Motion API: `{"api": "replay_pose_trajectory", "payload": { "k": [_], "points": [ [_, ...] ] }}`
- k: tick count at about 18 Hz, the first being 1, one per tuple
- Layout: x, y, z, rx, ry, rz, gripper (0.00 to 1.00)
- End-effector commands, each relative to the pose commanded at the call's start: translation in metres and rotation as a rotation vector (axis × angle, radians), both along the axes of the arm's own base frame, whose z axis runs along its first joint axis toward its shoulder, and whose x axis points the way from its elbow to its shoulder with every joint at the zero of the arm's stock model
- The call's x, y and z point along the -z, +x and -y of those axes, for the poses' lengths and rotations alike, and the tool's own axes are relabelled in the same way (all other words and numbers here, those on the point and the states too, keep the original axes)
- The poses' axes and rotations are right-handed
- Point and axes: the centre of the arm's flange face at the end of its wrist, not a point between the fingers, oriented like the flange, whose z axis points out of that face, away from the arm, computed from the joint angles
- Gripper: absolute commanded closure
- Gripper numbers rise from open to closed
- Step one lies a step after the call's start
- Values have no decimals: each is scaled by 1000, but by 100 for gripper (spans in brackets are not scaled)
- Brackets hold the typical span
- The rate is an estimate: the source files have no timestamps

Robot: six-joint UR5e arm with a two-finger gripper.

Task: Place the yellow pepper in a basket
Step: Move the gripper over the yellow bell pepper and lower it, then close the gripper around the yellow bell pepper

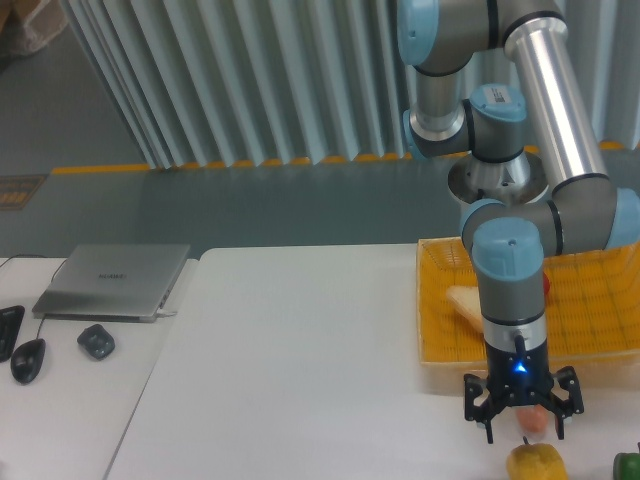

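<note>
Your yellow pepper [535,463] sits at the surface's [300,360] near edge, outside the basket [590,300]. Gripper [521,428] hangs well above it, fingers spread over a small orange-pink egg [533,420]. Basket holds a pale wedge [465,303].

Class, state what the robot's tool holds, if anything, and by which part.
Nothing: the open tool hangs well above a small orange-pink egg-shaped thing, unclamped; the glossy yellow pepper lies free.

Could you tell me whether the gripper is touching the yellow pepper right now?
Apart. The camera view shows the open gripper hanging above the yellow pepper, with a strip of white table visible between its fingertips and the pepper's top.
</note>
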Motion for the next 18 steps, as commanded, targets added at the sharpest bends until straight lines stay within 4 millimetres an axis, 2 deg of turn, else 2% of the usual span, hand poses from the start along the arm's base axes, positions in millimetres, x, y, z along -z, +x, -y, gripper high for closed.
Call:
{"api": "replay_pose_trajectory", "payload": {
  "k": [2, 4, 8, 18],
  "points": [
    [5, -6, 0, -11, 0, 5, 0],
    [19, -11, -2, -15, -13, 15, 0],
    [11, -14, -5, -50, 7, 12, 0],
    [22, -14, -8, -75, 3, 27, 0]
  ]
}}
